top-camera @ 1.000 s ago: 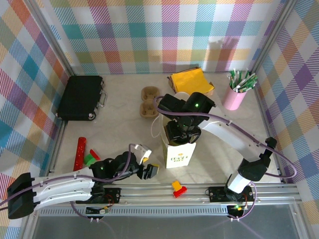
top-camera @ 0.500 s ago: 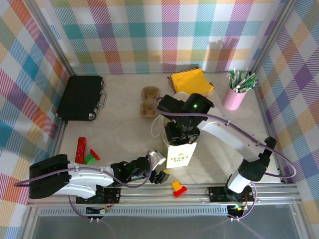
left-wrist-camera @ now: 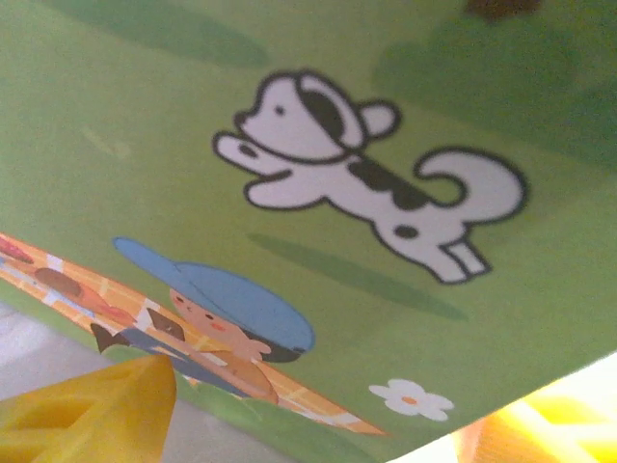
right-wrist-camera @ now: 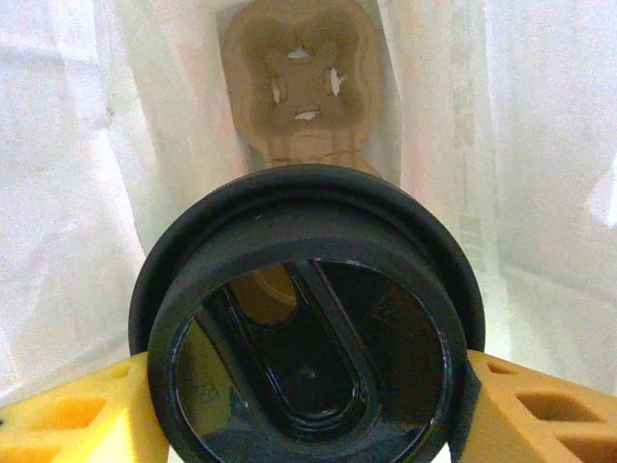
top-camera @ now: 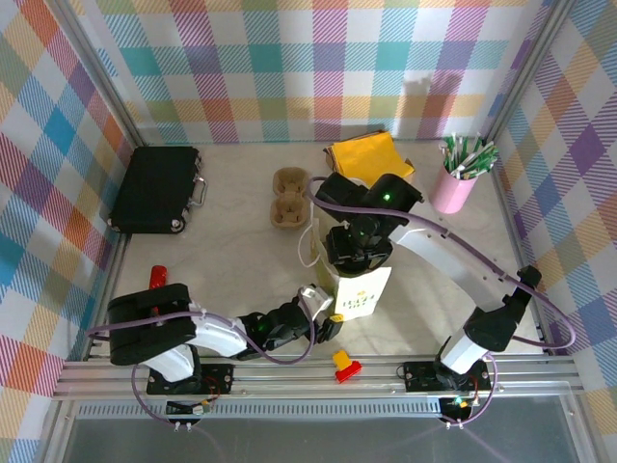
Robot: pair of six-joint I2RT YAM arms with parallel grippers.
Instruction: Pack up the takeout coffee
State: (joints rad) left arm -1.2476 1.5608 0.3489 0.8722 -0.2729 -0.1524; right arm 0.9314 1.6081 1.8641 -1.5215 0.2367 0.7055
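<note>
Swinging in from the table's left side over the past second, the left gripper (top-camera: 323, 323) is now nosing up to the near corner of the white paper bag (top-camera: 362, 295). The takeout coffee (right-wrist-camera: 308, 328) is hanging upright over the bag's open mouth, clamped at its black lid between the yellow pads of the right gripper (right-wrist-camera: 304, 420). Its long axis is pointing straight down at the cardboard cup carrier (right-wrist-camera: 299, 87) lying inside the bag. The left pads are standing apart against the bag's printed face; whether they are pinching it cannot be told. Around the bag the pale table (top-camera: 231, 251) is offering room, with spare carriers (top-camera: 287, 198) sitting just behind.
</note>
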